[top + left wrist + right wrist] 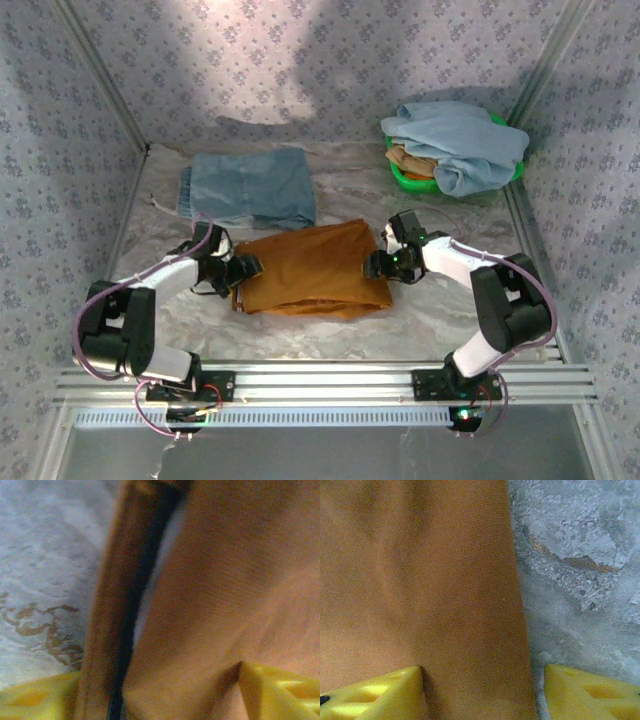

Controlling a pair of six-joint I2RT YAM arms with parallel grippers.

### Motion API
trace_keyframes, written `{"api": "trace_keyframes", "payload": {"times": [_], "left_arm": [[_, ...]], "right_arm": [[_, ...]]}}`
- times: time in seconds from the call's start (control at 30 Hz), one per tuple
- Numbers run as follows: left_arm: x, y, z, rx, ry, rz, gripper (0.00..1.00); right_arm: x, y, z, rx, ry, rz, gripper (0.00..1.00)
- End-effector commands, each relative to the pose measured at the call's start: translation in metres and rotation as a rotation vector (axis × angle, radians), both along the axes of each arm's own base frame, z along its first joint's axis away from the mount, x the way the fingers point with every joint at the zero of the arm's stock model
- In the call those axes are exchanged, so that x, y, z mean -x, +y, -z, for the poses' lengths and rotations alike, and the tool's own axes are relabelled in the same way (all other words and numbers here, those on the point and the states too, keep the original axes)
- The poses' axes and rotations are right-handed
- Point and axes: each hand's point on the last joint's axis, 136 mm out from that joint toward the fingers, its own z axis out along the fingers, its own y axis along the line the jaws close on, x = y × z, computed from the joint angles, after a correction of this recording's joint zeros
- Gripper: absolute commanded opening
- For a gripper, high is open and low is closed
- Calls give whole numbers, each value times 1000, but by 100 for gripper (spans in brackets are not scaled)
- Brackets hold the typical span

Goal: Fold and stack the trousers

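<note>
The rust-orange trousers (312, 268) lie folded into a rough rectangle at the middle of the table. My left gripper (243, 270) is down at their left edge and my right gripper (378, 265) at their right edge. In the left wrist view the yellow fingers (280, 690) stand apart, and a raised fold of the trousers (210, 605) lies between them around my left gripper (150, 685). In the right wrist view the trousers' edge (445, 590) runs between the spread fingers (385, 695) of my right gripper (482, 672); one finger is over cloth, the other over bare table.
A folded grey-blue denim pair (248, 188) lies behind the trousers at the back left. A green basket (410, 178) at the back right holds a pale blue garment (460, 145). Patterned walls enclose the marbled table (430, 305).
</note>
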Motion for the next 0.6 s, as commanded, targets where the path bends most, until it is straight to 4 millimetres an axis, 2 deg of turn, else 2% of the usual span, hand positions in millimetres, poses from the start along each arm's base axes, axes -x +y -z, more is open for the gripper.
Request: {"api": "trace_keyframes", "payload": {"times": [0.0, 0.1, 0.17, 0.27, 0.4, 0.47, 0.53, 0.57], "left_arm": [[-12, -68, -20, 245, -118, 175, 62], [-7, -79, -28, 234, -122, 229, 61], [-5, -77, -31, 225, -127, 233, 60], [-1, -75, -31, 213, -133, 237, 52], [-1, -74, -32, 214, -135, 231, 28], [-3, -75, -39, 221, -153, 229, 17], [-6, -74, -49, 217, -172, 227, 0], [-7, -73, -56, 210, -182, 223, 0]], "right_arm": [[23, 40, -3, -171, 59, -94, 62], [27, 45, -13, -227, 64, -99, 57], [28, 43, -14, -218, 61, -98, 52], [28, 37, -16, -207, 54, -85, 41], [24, 31, -21, -186, 32, -62, 27], [23, 30, -26, -179, 23, -61, 20], [21, 28, -31, -170, 9, -55, 11], [20, 27, -35, -164, 2, -52, 5]]}}
